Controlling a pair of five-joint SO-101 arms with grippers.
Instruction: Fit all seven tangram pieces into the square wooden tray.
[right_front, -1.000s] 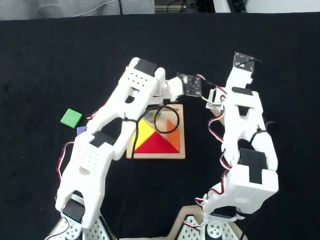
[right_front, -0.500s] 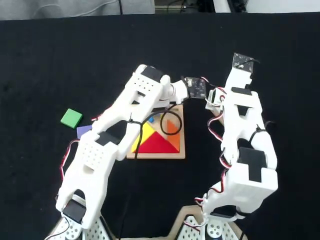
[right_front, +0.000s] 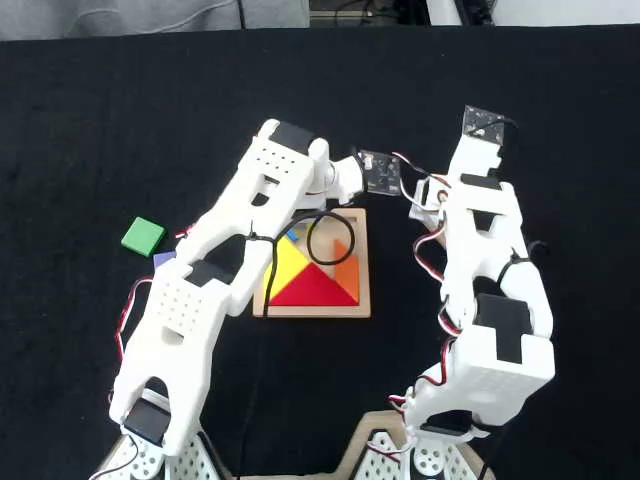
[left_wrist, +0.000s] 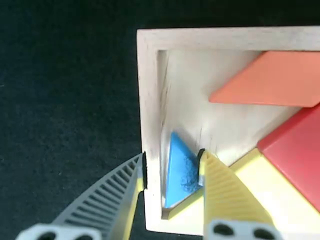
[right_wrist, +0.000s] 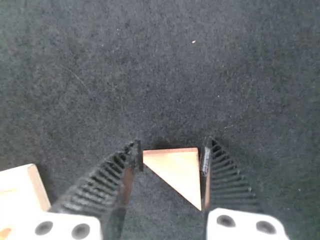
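While the left gripper (left_wrist: 171, 162) hangs released over the square wooden tray (left_wrist: 149, 100), one finger sits outside the tray's far wall and the other inside. Between them lies the blue triangle (left_wrist: 180, 170), flush against that wall near the far-left corner and touching the yellow triangle (left_wrist: 260, 185). An orange parallelogram (left_wrist: 270, 77) and a red triangle (left_wrist: 300, 150) also lie in the tray, which rests near the middle of the desk (right_front: 150, 120). The right gripper (right_wrist: 170, 152) is released too, its fingers just beside two corners of a peach triangle (right_wrist: 177, 172) lying flat on the desk near a tray corner. Toward the desk's left edge sit a green square (right_front: 143, 236) and a purple piece (right_front: 163, 259).
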